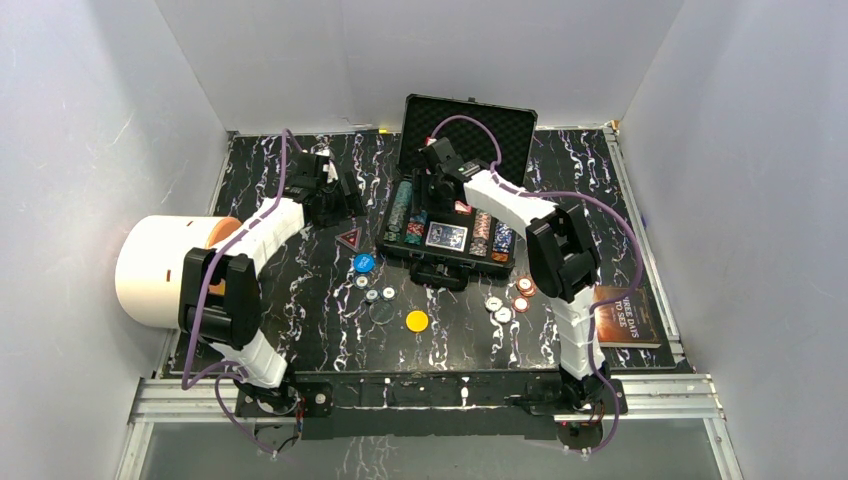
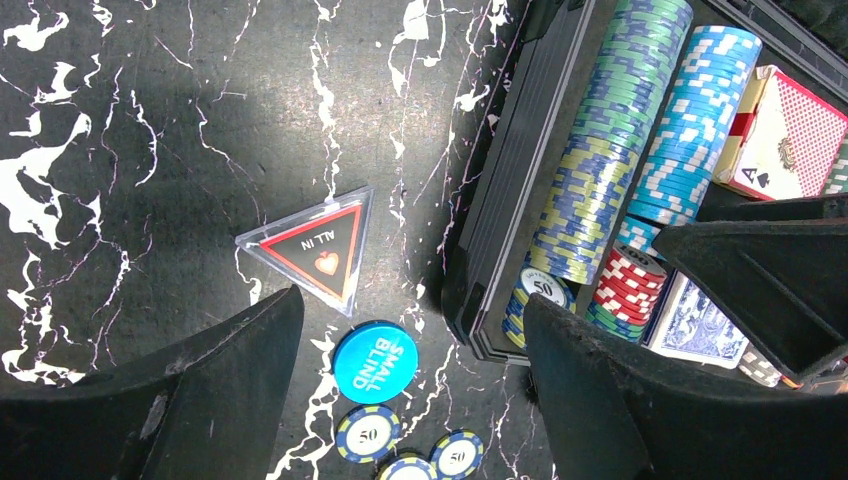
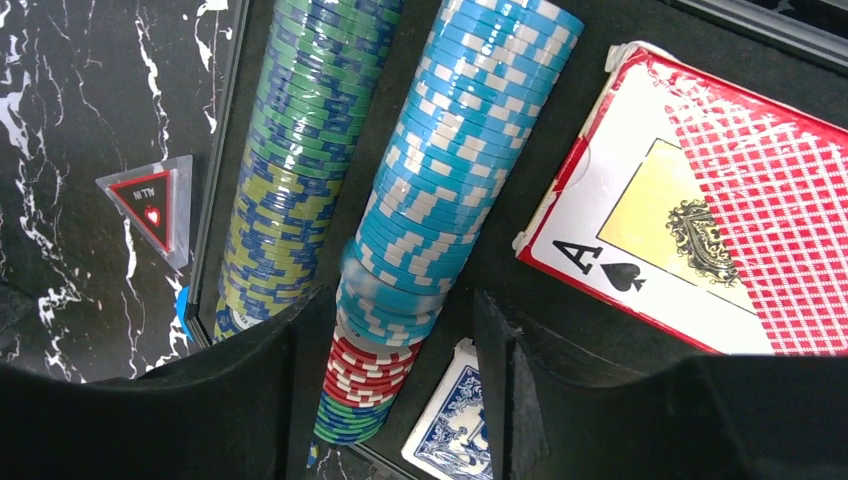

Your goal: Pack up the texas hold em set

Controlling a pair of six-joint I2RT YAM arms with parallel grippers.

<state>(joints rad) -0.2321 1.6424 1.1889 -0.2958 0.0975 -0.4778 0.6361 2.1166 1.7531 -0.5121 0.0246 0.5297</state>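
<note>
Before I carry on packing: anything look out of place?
Yes. Several chips lie scattered on the table in front of the case, and the yellow disc, Small Blind button and All In triangle are outside it.

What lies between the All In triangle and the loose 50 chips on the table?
The blue Small Blind disc, flat between them; clearest in the left wrist view.

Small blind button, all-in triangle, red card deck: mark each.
small blind button (image 2: 375,362), left wrist view, centre of blue face.
all-in triangle (image 2: 318,250), left wrist view, middle of black panel.
red card deck (image 3: 700,230), right wrist view, its printed top face.
</note>
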